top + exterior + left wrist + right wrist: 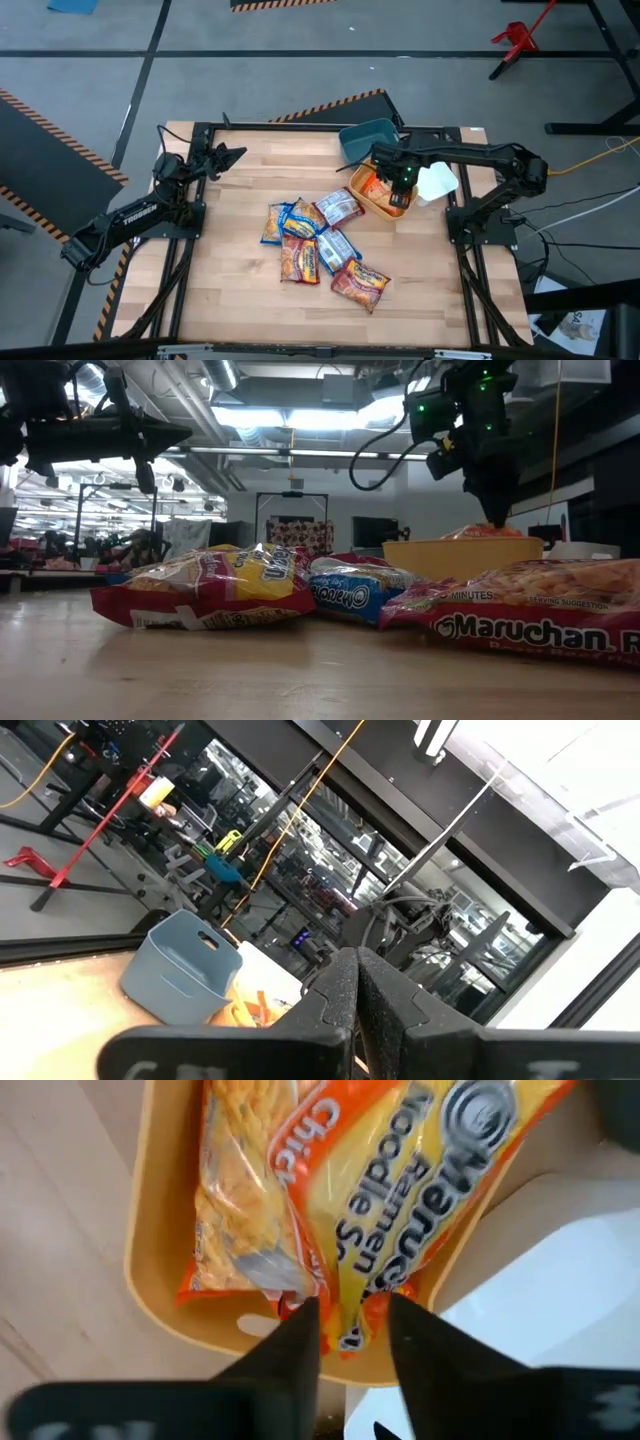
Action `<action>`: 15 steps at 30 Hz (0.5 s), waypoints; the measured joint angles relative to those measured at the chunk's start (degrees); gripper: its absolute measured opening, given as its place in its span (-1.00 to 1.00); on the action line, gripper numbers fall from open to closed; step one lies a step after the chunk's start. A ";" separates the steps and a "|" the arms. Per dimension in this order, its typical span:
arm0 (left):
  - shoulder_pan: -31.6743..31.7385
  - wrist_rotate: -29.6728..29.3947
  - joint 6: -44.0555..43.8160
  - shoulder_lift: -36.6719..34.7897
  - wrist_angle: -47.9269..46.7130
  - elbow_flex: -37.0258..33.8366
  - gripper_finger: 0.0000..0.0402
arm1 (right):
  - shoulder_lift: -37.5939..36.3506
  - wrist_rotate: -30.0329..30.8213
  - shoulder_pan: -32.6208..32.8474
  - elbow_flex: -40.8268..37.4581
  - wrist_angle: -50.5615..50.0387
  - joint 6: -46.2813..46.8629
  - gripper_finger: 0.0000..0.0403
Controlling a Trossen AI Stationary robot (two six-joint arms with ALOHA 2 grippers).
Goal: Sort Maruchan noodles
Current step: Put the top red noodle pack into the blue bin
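Note:
Several Maruchan noodle packets (320, 245), red, blue and yellow, lie loose in a heap on the middle of the table; the low view shows them up close (215, 585). Two orange packets lie in the yellow bin (362, 196); one (250, 1190) is free, the other (440, 1170) has an end between my right fingers. My right gripper (352, 1325) points down into that bin (497, 515). My left gripper (238, 153) waits shut, raised over the table's far left corner (357, 970). My right gripper is open around the orange packet's crimped end (352, 1312), which sits between the two fingers. It comes from above, pointing down. The packet's body lies flat in the yellow bin (150, 1280), beside the other orange packet.
A teal bin (365, 138) stands at the far edge behind the yellow bin, and a white bin (440, 182) sits close on its right side. Bare wood lies on the near half and the left side of the table. Black frame rails run along the table's edges.

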 joint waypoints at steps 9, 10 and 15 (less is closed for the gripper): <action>0.01 0.01 0.00 0.00 0.00 0.01 -1.00 | -0.02 -1.81 1.49 15.35 2.90 0.20 0.05; 0.00 0.01 0.00 0.00 0.00 0.01 -1.00 | -0.02 -1.03 2.48 16.62 4.47 -0.64 0.07; 0.00 0.03 -0.04 0.00 0.00 0.01 -1.00 | 0.68 1.35 11.18 18.01 12.52 -9.97 0.15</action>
